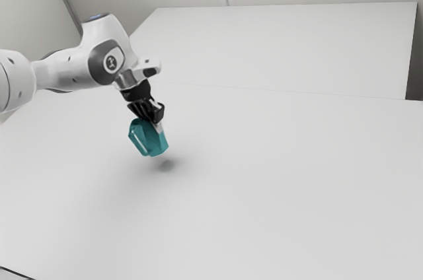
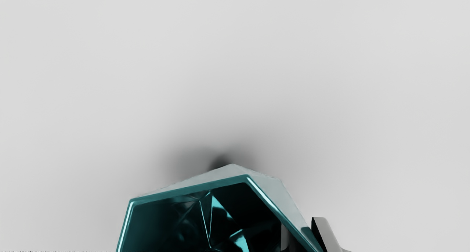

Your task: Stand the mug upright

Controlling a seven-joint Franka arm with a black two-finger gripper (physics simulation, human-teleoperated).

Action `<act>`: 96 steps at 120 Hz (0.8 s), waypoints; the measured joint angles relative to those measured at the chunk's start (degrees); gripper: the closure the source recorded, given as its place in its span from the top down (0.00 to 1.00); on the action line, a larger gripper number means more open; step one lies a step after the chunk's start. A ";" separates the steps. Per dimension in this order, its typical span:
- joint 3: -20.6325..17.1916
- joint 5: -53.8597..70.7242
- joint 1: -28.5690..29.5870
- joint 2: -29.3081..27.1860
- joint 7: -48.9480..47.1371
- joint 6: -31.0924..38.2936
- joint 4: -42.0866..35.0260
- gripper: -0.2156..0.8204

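Teal mug (image 1: 148,138) with pale grey outer facets; black gripper (image 1: 156,113); light grey table (image 1: 264,181).

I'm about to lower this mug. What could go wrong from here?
The gripper pinches just one wall of the mug, one finger inside and one outside, so the mug might swivel or slip in the grip.

The mug hangs tilted, so lowering it as it is could land it on the edge of its base and tip it over on release.

Its shadow falls apart from it on the table; opening now would probably drop it.
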 joint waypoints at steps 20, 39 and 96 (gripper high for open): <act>-1.29 2.25 -0.62 -2.39 -5.97 3.10 -4.58 0.04; -2.61 5.54 -0.57 -3.64 -11.46 5.05 -6.55 0.04; -4.19 16.51 -0.53 -3.57 -26.75 7.73 -10.59 0.04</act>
